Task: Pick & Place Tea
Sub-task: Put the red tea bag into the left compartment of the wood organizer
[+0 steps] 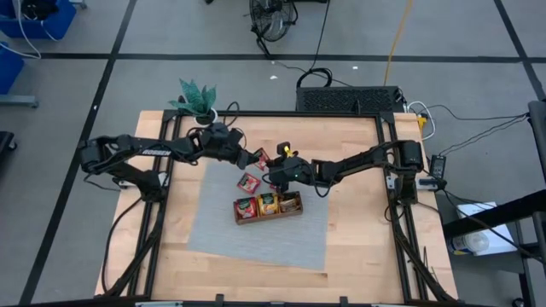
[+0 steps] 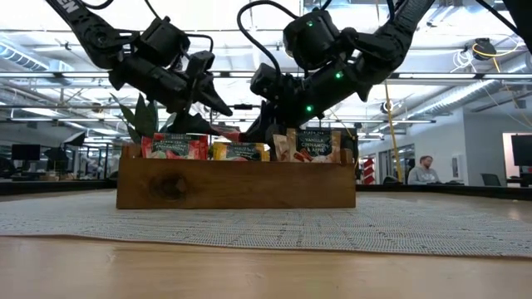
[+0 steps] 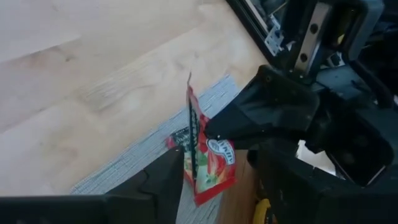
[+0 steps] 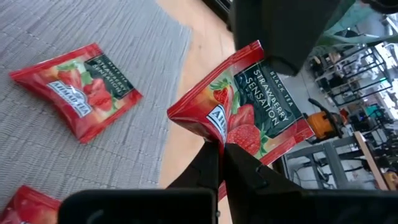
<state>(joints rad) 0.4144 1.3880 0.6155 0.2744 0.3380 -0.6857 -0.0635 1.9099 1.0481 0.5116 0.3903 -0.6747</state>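
While the left pincer [image 3: 214,177] hangs released around it, the right pincer [image 4: 221,152] grasps a red sachet [image 4: 249,102] above the table [image 1: 358,247], behind the tray [image 1: 268,215], near a loose sachet [image 1: 248,182].

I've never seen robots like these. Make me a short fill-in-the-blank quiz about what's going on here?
1. The right gripper is shut on a ___ tea sachet.
2. The left gripper beside that sachet has its fingers ___.
3. The wooden tray sits on a ___ mat.
4. The held sachet's label reads "Strawberry ___".

Missing words: red; open; grey; Sensation
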